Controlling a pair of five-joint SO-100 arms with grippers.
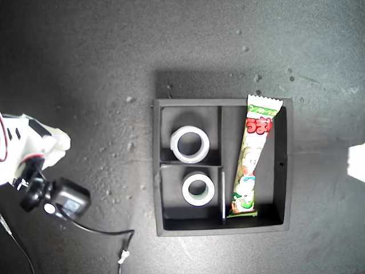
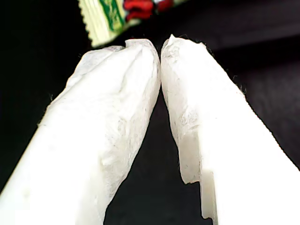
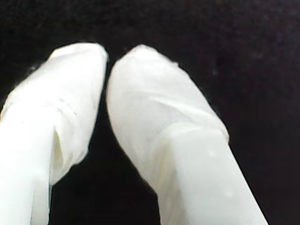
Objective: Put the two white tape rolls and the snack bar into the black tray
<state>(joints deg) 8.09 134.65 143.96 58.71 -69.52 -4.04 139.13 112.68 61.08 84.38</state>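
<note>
My first gripper (image 2: 161,47) has its jaws closed tip to tip, nothing between them, white-wrapped fingers (image 2: 117,108) over dark surface; a crimped end of the snack bar (image 2: 105,18) shows just beyond the tips, not touching. My second gripper (image 3: 107,58) also has jaws nearly together at the tips, holding nothing, only black surface behind it. In the exterior view one arm (image 1: 34,165) with a black camera unit sits at that view's left edge, well apart from the tray; a white piece at that view's right edge is too cropped to identify, and I cannot tell which arm is first or second. The black tray (image 1: 286,165) sits on the dark bench (image 1: 85,68), right of centre in the exterior view. Far small compartment: plain tape roll (image 1: 190,144), lying flat, hole up. Near small compartment: second tape roll (image 1: 198,189), flat, greyish-green inner rim. Long compartment on the exterior view's right: snack bar, lying lengthwise and slightly tilted, far crimped end resting over the tray's far wall, near end down by the near wall beside the divider. All three items inside the tray.
</note>
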